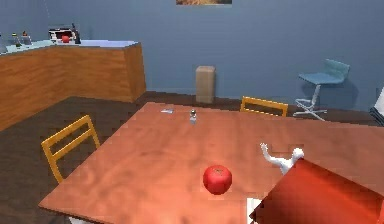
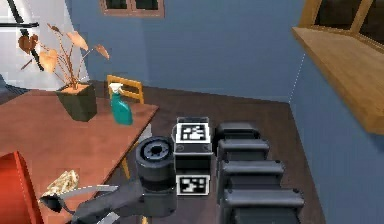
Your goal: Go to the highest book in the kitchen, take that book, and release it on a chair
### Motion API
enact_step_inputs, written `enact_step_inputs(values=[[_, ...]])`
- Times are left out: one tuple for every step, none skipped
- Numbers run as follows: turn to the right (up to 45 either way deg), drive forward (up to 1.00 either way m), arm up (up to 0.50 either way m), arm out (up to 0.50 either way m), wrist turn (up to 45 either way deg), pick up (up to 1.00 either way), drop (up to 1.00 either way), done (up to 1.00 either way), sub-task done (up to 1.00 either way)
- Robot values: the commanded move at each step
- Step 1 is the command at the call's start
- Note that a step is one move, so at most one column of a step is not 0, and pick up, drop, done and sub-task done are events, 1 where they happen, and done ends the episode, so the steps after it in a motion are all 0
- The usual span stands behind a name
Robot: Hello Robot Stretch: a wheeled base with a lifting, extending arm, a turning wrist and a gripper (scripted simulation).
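You are at a big wooden table (image 1: pixel 150 150). A red apple (image 1: pixel 217 179) lies on it close to you. A big red block (image 1: pixel 320 195) sits at the forward view's bottom right corner. It has flat sides like a book, but you cannot tell for sure that it is one. In the arm side view the same red shape is at the bottom left edge.

The gripper (image 2: pixel 70 200) reaches out over the table edge, near the red block. Its thin fingers (image 2: pixel 95 190) point toward a small tan thing (image 2: pixel 60 183) on the table. You cannot tell how the fingers are set, or whether they hold anything.

Farther out on the table stand a plant in a dark pot (image 2: pixel 78 100) and a teal spray bottle (image 2: pixel 121 105).

A wooden chair (image 1: pixel 70 140) stands at the table's left side. A second wooden chair (image 1: pixel 264 105) is at the far side. A blue chair (image 1: pixel 325 80) stands by the blue wall, well apart from the table. A long wooden counter (image 1: pixel 70 65) runs along the forward view's left
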Motion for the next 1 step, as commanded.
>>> enact_step_inputs(values=[[0.0,0.00,-0.40,0.00,0.0,0.00,0.00,0.00,0.00]])
